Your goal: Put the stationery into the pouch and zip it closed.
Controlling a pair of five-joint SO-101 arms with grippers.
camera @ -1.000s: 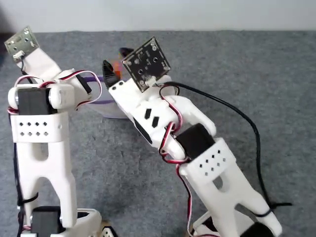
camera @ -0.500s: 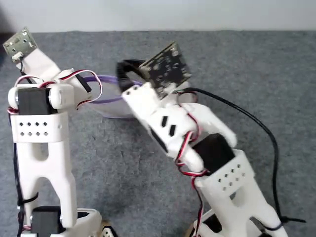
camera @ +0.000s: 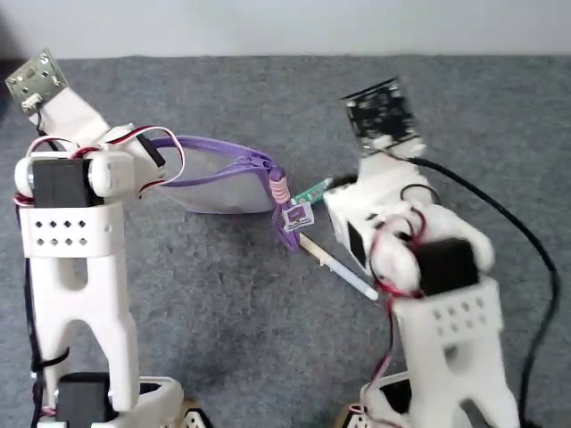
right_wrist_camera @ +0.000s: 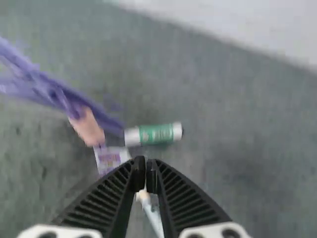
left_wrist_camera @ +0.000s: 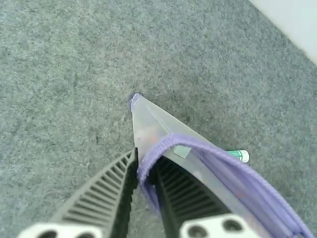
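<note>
A grey felt-like desk (camera: 223, 312) meets a pale wall (camera: 268, 27) at the far edge. Two white arms stand side by side.

The left arm (camera: 71, 232) has its black ribbed gripper (left_wrist_camera: 143, 166) clamped on the purple rim of one translucent, purple-edged pouch (camera: 219, 187). The pouch stretches rightward on the desk and ends in one pink zip pull (camera: 279, 189) with a small printed tag (camera: 297, 217).

Two stationery items lie outside the pouch. One green-and-white tube (camera: 314, 190) lies just beside the zip end. One slim white pen (camera: 343, 272) lies near the tag, with one end by the right arm (camera: 437, 294).

The right gripper (right_wrist_camera: 145, 179) has its jaws pressed together, empty, above the pen.
</note>
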